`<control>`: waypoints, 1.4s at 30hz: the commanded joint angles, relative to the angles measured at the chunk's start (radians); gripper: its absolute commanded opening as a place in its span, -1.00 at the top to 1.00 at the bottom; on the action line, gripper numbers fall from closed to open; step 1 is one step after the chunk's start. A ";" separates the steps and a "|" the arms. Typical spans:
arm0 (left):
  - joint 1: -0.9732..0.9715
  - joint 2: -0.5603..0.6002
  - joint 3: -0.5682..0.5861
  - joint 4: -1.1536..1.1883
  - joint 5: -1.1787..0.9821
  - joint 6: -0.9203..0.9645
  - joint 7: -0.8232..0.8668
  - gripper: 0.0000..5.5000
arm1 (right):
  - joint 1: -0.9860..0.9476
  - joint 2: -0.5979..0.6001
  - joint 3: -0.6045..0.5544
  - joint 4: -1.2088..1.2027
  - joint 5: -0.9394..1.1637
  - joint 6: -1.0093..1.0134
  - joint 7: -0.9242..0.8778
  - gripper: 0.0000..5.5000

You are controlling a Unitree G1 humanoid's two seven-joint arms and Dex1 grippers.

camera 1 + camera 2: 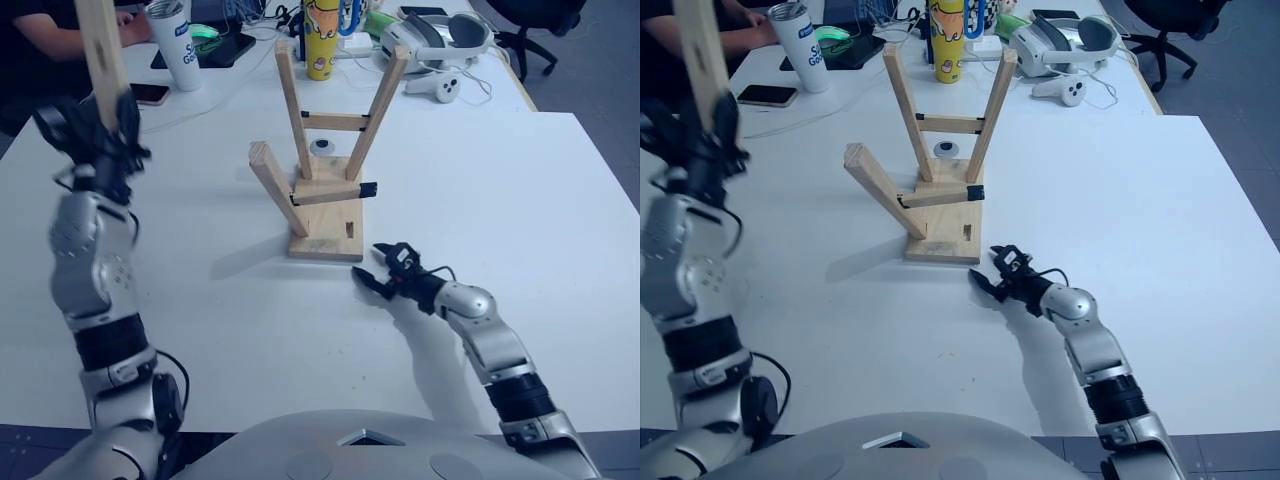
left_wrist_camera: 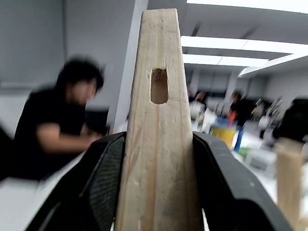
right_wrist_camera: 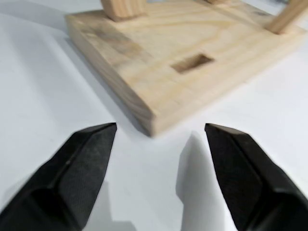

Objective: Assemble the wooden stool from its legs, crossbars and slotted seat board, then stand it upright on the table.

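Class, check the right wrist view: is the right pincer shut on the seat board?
No: the right pincer is open, its fingertips spread apart just short of the seat board's corner, touching no wood.

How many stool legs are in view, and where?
4. Three are in the seat board: a tilted leg at its left, a rear left leg and rear right leg. The fourth leg is in the left gripper.

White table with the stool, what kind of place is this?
Probably an office or lab workspace: a VR headset and a phone lie on the desk behind the table, an office chair stands beyond, and ceiling light panels run overhead.
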 commanded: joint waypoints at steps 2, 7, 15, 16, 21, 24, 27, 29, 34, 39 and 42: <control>-0.290 0.150 -0.050 -0.125 -0.270 0.173 -0.185 0.25 | 0.102 -0.047 -0.098 -0.056 0.065 -0.034 0.031 -0.23; -0.327 0.114 -0.189 -0.260 -0.544 0.381 -0.220 0.25 | 0.090 -0.110 -0.257 -0.082 0.346 0.132 0.196 -0.23; 0.088 0.046 -0.482 -0.301 -0.560 0.418 -0.374 0.25 | -0.041 -0.276 -0.417 -0.151 0.872 0.600 0.462 -0.23; 0.124 0.046 -0.499 -0.288 -0.560 0.421 -0.401 0.25 | -0.063 -0.276 -0.410 -0.158 0.913 0.637 0.474 -0.23; 0.176 0.052 -0.509 -0.213 -0.592 0.453 -0.498 0.25 | -0.134 -0.252 -0.440 -0.181 1.078 0.753 0.423 -0.45; 0.186 0.079 -0.513 -0.189 -0.607 0.489 -0.555 0.25 | -0.150 -0.263 -0.478 -0.161 1.158 0.796 0.420 -0.60; 0.200 0.087 -0.499 -0.162 -0.622 0.514 -0.583 0.25 | -0.158 -0.281 -0.491 -0.149 1.209 0.837 0.438 -0.76; 0.204 0.102 -0.498 -0.142 -0.614 0.523 -0.607 0.25 | -0.170 -0.279 -0.499 -0.139 1.227 0.847 0.432 -0.77; 0.203 0.123 -0.494 -0.116 -0.632 0.565 -0.646 0.25 | -0.200 -0.273 -0.492 -0.120 1.223 0.843 0.410 -0.77; 0.219 0.162 -0.526 -0.124 -0.615 0.607 -0.701 0.25 | -0.210 -0.246 -0.471 -0.122 1.235 0.851 0.397 -0.71; 0.218 0.164 -0.522 -0.121 -0.620 0.623 -0.708 0.25 | -0.199 -0.239 -0.456 -0.125 1.231 0.859 0.400 -0.59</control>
